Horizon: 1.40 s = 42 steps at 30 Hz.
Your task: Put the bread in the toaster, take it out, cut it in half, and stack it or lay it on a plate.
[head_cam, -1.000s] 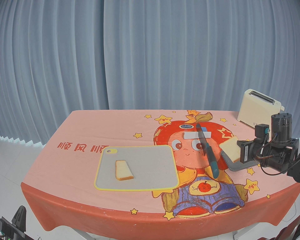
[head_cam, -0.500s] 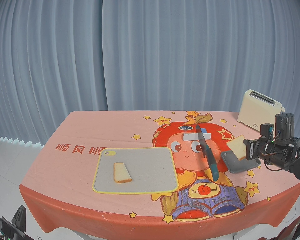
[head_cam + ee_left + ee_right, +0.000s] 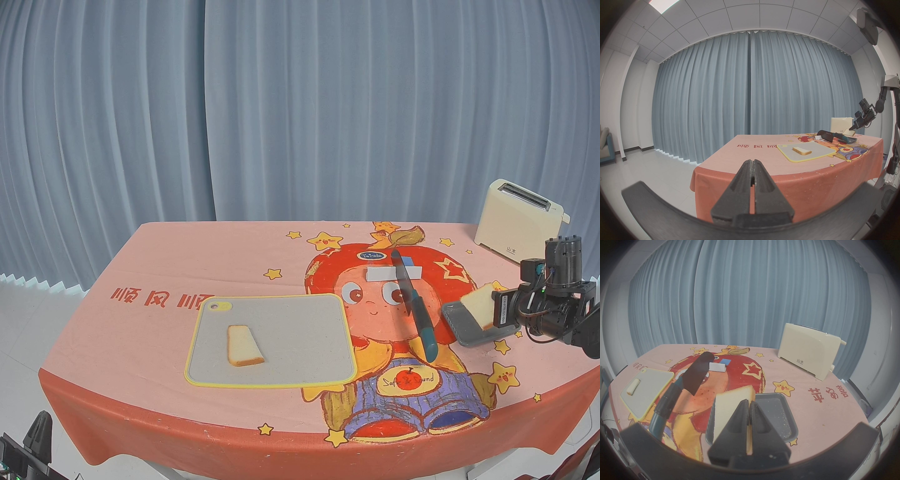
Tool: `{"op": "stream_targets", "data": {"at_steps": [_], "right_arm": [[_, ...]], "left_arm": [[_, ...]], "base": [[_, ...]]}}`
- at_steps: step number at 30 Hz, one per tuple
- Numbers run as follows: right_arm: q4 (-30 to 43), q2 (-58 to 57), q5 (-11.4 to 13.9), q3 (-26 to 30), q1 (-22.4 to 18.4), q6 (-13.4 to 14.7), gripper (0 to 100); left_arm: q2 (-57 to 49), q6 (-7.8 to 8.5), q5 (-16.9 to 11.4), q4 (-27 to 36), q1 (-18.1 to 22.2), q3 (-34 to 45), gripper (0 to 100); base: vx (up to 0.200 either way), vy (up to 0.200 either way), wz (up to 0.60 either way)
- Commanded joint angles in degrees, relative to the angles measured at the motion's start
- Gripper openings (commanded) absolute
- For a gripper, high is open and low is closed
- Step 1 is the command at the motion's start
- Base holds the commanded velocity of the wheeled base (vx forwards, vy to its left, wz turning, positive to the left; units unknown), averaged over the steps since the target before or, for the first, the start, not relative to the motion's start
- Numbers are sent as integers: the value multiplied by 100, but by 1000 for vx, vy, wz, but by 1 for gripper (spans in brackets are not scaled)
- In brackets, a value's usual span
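My right gripper [image 3: 495, 308] is shut on a half slice of bread [image 3: 480, 304], holding it tilted just above the dark grey plate [image 3: 464, 329] at the table's right. In the right wrist view the bread half [image 3: 729, 407] stands edge-up between the shut fingers [image 3: 737, 415], over the plate [image 3: 779, 418]. Another bread half [image 3: 244, 345] lies on the grey cutting board [image 3: 300, 340]. The cream toaster [image 3: 519, 220] stands at the back right. My left gripper [image 3: 753, 182] is shut and holds nothing, low and well off the table's left side.
A knife [image 3: 417, 309] with a teal handle and dark blade lies on the cloth between the board and the plate. A small white and blue block [image 3: 390, 269] rests beside its blade. Bare tablecloth spreads at the back left and along the front.
My right gripper has shifted right and dropped a little with the bread half, which now sits lower over the plate. The head camera shifted slightly early on.
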Motion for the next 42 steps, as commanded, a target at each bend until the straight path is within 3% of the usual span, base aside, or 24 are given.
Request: {"op": "stream_targets", "data": {"at_steps": [1,33,42], "right_arm": [[2,198,-4,86,-66,-2,0],[-16,743,-74,-222,-259,-29,0],[-473,945,-83,-169,-285,-37,0]], "left_arm": [[7,0,2,-1,0,101,0],[7,0,2,-1,0,101,0],[7,0,2,-1,0,101,0]], "base": [[0,0,0],[0,0,0],[0,0,0]]}}
